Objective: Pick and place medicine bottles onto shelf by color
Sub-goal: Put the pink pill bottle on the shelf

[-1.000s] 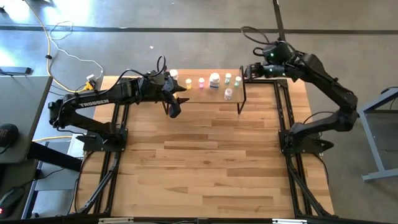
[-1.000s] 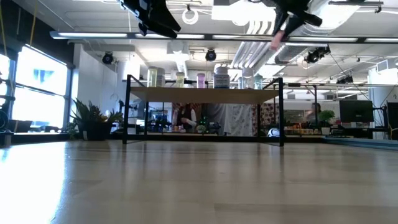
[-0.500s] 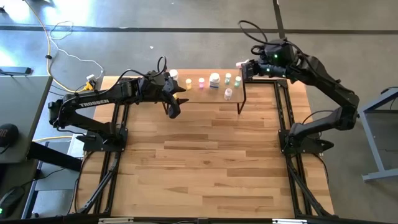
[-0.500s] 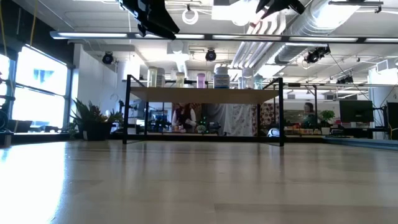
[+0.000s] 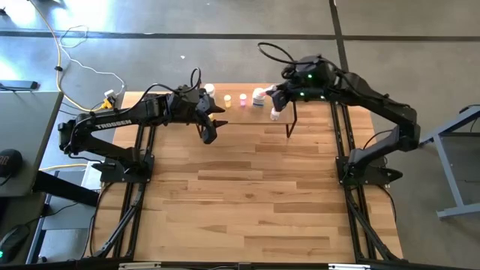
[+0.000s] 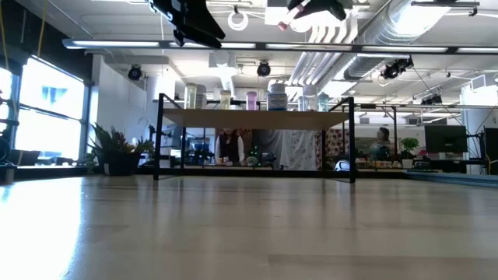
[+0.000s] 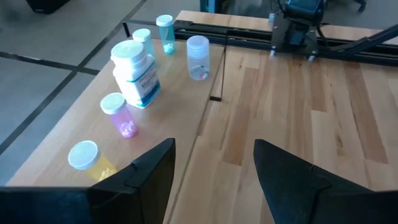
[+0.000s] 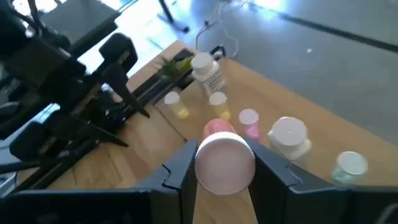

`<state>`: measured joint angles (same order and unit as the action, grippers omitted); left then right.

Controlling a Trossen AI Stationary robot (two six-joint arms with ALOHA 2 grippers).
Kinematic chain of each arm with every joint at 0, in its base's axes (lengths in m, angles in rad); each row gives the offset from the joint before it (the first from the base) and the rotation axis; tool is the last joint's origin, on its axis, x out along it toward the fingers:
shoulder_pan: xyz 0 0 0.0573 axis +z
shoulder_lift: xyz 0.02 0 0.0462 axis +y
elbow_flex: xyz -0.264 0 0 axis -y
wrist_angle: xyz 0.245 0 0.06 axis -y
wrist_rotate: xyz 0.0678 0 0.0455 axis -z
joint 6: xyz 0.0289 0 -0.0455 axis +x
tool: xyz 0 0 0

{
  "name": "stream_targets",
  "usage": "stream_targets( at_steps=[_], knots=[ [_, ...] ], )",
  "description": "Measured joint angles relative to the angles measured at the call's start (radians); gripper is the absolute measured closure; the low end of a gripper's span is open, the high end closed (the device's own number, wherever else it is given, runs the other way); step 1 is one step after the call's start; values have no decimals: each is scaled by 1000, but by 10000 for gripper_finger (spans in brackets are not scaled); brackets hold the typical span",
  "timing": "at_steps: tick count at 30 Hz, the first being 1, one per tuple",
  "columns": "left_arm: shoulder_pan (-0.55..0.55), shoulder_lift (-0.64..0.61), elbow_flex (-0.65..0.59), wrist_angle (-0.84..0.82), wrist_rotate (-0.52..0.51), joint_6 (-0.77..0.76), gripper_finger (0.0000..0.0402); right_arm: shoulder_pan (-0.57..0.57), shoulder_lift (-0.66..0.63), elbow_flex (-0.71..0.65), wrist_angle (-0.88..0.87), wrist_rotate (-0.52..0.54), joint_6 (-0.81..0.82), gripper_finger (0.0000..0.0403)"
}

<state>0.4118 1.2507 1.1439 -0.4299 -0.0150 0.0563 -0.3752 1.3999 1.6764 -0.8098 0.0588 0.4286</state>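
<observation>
High view: shelf (image 5: 247, 114) at the far edge of the bench (image 5: 247, 195), carrying a row of medicine bottles (image 5: 242, 99). Right claw (image 5: 271, 96) sits over the shelf's right half; left claw (image 5: 209, 129) hangs at the shelf's left end.

Low view: shelf on black legs, bottles lined along its top. Right claw (image 6: 305, 11) rides well above them, a pink bottle (image 6: 286, 23) clamped in it.

Left wrist view: left claw (image 7: 214, 165) spread wide, nothing between the fingers; yellow, pink, large white, green and clear bottles stand ahead on the shelf.

Right wrist view: right claw (image 8: 225, 163) closed on the pink-capped bottle (image 8: 224, 160), above the row, near the standing pink bottle (image 8: 249, 121).

Risk, as judged: the row is tight, so a descent off-line could knock neighbours over, or a tilted release could topple the carried bottle.
</observation>
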Motion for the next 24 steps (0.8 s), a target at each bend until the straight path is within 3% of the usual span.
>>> stream_targets(
  at_steps=[8, 24],
  knots=[
    [0, 0, 0, 0, 3, -4, 195, -8, 50, 0, -26, -67, -45, 299],
    [0, 0, 0, 0, 3, -2, 195, -87, 100, -5, -483, -6, -44, 299]
  ],
)
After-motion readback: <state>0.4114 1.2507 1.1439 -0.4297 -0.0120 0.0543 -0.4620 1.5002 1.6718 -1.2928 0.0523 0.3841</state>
